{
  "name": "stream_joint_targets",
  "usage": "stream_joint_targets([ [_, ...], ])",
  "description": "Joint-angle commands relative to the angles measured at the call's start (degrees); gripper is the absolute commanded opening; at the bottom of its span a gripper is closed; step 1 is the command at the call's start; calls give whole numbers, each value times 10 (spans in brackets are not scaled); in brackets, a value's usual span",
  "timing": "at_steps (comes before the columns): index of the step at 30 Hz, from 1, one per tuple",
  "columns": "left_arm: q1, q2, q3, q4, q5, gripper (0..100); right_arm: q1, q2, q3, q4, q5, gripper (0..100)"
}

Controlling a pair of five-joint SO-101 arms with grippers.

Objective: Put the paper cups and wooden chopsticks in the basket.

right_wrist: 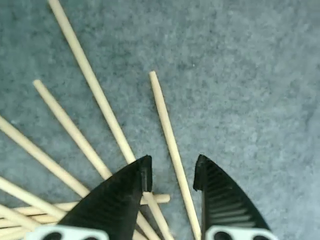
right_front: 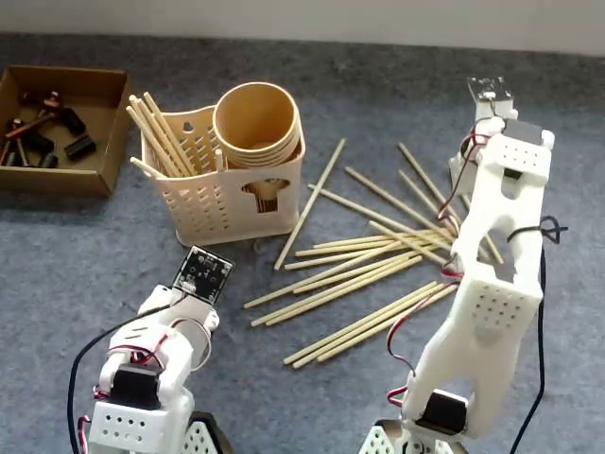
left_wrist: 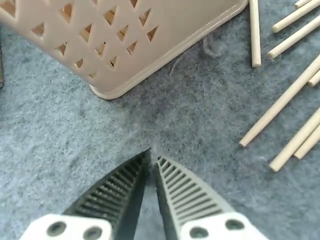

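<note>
My right gripper (right_wrist: pixel 172 172) hangs low over the loose chopsticks (right_front: pixel 350 274) fanned across the middle and right of the table (right_front: pixel 76 284). Its jaws are partly apart, with one stick (right_wrist: pixel 165 120) lying between them. To take it cleanly I'd drop until both tips touch the table, then close squarely, keeping clear of the neighbouring stick (right_wrist: pixel 90 85) under one jaw. The basket (right_front: pixel 227 203) stands toward the far left side, with the paper cups (right_front: pixel 257 123) stacked inside beside a bundle of sticks (right_front: pixel 156 132). My left gripper (left_wrist: pixel 151 160) sits just in front of it, jaws pinched together on nothing.
</note>
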Motion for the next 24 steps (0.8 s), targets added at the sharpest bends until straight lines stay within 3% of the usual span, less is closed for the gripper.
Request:
stream_joint_targets([
  [1, -7, -6, -1, -12, -5, 13, -6, 30, -64, 3, 13, 149],
  [15, -7, -6, -1, -12, -5, 13, 8, 190, -244, 3, 25, 149],
  [24, -6, -6, -1, -12, -6, 13, 15, 228, -259, 44, 25, 132],
])
